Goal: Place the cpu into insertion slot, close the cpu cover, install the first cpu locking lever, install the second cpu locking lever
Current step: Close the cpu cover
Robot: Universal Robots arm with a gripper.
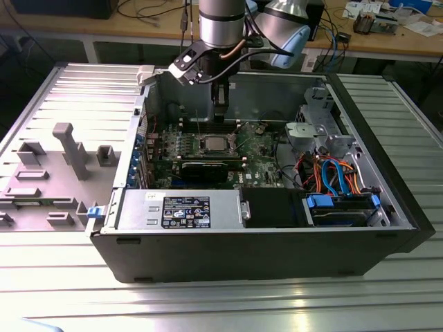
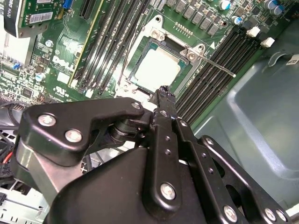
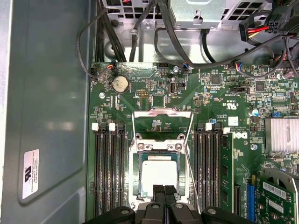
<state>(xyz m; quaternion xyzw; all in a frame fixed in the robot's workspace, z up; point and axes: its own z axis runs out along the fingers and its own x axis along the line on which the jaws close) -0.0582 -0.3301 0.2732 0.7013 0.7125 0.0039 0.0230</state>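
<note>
Both fingers (image 3: 159, 198) of the tool (image 3: 164, 189) were shut on nothing, probably forming one slim pushing tip, and hung above the chip (image 3: 159, 175), which lay seated with its metal frame (image 3: 158, 156) open in the socket (image 1: 201, 145) near the exterior view's middle.

Nothing can be read for certain. A black label (image 1: 185, 211) with white print lies on the power supply (image 1: 135, 207), its lines too fine. A white sticker (image 3: 30, 173) on the case wall (image 3: 51, 93) bears a black mark and tiny print, and white lettering dots the green motherboard (image 3: 154, 93).
</note>
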